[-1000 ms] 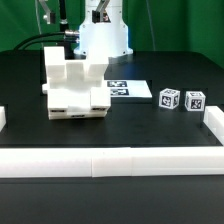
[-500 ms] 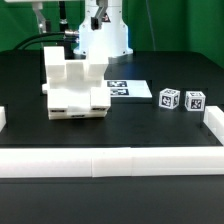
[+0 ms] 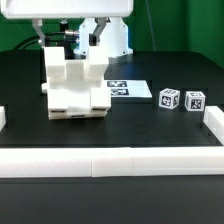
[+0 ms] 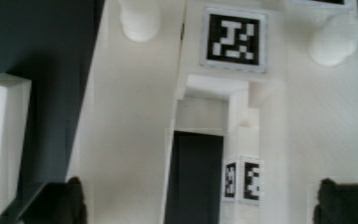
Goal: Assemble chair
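Wrist view: tagged white chair [image 4: 140,120] was seen beyond the gripper [image 4: 202,205].
Jaws were held wide apart.

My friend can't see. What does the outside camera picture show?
A blocky white chair, partly built, stands on a black table, with the robot arm above it. To the exterior view's right lie a flat marker board and two small tagged cubes; a low white wall runs along the front.

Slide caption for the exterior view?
Blocky matte white plastic chair assembly on black table, thin white marker board flat toward the exterior view's right.
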Robot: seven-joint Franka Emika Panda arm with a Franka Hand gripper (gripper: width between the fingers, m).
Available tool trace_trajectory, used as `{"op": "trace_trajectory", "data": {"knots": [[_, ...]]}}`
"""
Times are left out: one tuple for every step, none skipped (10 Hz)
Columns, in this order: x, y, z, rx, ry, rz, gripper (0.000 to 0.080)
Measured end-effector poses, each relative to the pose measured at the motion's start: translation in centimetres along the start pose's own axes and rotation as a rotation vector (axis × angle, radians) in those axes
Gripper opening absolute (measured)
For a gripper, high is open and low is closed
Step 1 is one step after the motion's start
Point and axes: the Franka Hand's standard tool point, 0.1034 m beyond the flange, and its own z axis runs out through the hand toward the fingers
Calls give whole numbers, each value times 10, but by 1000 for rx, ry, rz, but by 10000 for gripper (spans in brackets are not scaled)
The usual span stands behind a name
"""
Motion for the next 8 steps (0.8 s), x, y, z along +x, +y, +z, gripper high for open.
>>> {"op": "trace_trajectory", "data": {"knots": [[3,1,1,-3,0,-2,649],[5,1,4,-8,-3,-5,649],[10,2,8,-19,-2,-9,649],[17,3,13,-28,-3,-17,649],[26,2,16,-39,3,-22,649],[34,-2,20,-44,1,-13,649],[41,-6,24,-49,-1,-9,649],[46,-8,22,-50,3,-9,649]]}}
